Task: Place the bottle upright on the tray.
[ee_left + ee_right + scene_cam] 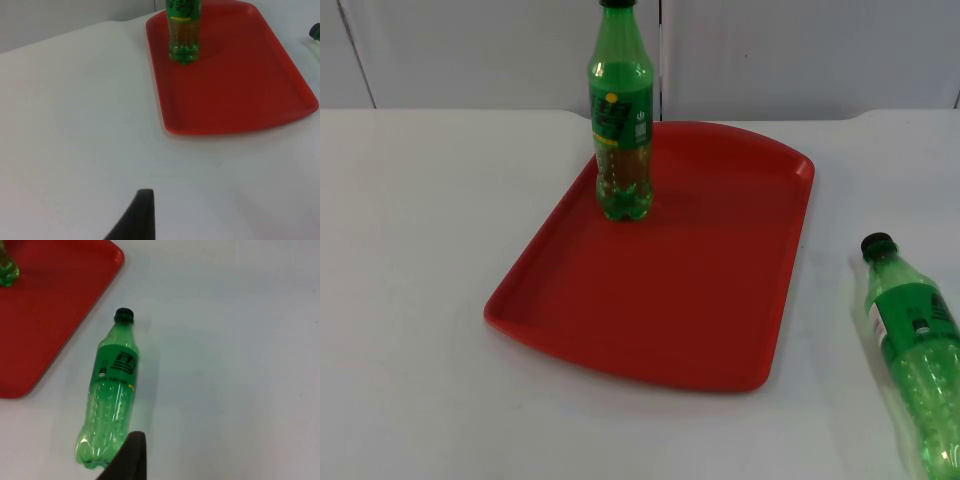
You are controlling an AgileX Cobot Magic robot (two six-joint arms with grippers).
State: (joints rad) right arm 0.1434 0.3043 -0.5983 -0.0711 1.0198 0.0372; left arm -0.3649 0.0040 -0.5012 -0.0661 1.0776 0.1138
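Lying bottle (112, 405): we judge it light, slick, squashy; take it mid-body.
Tray (720, 330): one bottle (622, 120) upright.
Fingers: cannot tell.

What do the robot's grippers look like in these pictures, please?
Little can be seen. One fingertip of the left gripper shows in the left wrist view: black, matte, narrow and tapering, without markings. One fingertip of the right gripper in the right wrist view looks the same, dark and plain.
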